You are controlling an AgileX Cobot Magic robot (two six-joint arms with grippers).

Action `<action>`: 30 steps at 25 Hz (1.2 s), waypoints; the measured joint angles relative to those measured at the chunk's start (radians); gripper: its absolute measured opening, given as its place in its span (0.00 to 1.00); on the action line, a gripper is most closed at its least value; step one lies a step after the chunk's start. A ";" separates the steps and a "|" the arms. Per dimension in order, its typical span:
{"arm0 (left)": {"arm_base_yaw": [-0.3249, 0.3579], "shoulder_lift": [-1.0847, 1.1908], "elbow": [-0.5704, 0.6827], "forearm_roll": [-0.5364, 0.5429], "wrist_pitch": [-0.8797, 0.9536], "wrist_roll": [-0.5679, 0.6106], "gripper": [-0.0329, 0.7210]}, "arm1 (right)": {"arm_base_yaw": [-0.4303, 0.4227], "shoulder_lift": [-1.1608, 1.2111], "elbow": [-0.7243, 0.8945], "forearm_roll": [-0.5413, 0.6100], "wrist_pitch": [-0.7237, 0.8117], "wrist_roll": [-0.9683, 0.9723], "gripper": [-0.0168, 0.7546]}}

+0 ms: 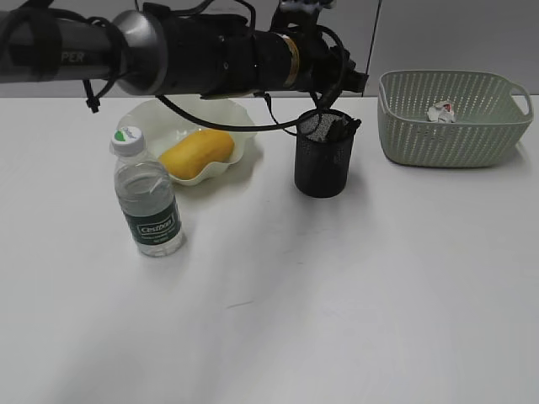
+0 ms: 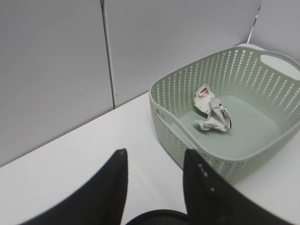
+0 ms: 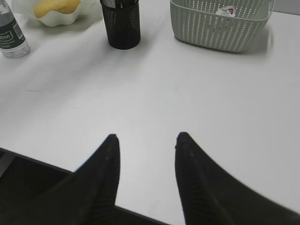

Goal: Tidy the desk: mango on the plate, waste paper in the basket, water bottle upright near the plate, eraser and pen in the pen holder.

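Left fingers (image 2: 119, 180) parted, empty, above pen holder (image 1: 323, 153).

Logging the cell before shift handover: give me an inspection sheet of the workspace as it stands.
Surface: plain white desk, dry, faintly scuffed.
Job's things: yellow-orange mango on pale green wavy-rimmed plate; clear plastic water bottle upright beside it; crumpled waste paper in green woven-pattern basket; black mesh pen holder with dark contents, not identifiable.
Clutter: nothing seen.
Grippers: left gripper open above the holder; right gripper open, empty, over the desk's near edge.
Cables: black leads along the left arm.
Surroundings: grey panelled wall.
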 joint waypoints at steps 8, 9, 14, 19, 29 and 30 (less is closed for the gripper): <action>-0.060 -0.128 0.002 -0.238 0.412 0.141 0.44 | 0.000 0.000 0.000 0.000 0.000 0.000 0.44; -0.073 -0.157 0.002 -0.285 0.497 0.260 0.43 | 0.000 0.000 0.000 0.000 0.000 0.000 0.44; -0.125 -0.258 0.005 -0.605 0.796 0.689 0.42 | 0.000 0.000 0.000 0.000 0.000 0.000 0.44; -0.148 -0.501 0.215 -0.671 0.812 0.755 0.42 | 0.000 0.000 0.000 0.000 0.000 0.000 0.44; -0.165 -1.407 0.945 -0.757 0.818 0.761 0.70 | 0.000 0.000 0.000 0.000 0.000 0.000 0.66; -0.165 -1.529 0.989 -0.766 0.839 0.761 0.73 | 0.000 0.000 0.000 0.000 0.000 0.000 0.72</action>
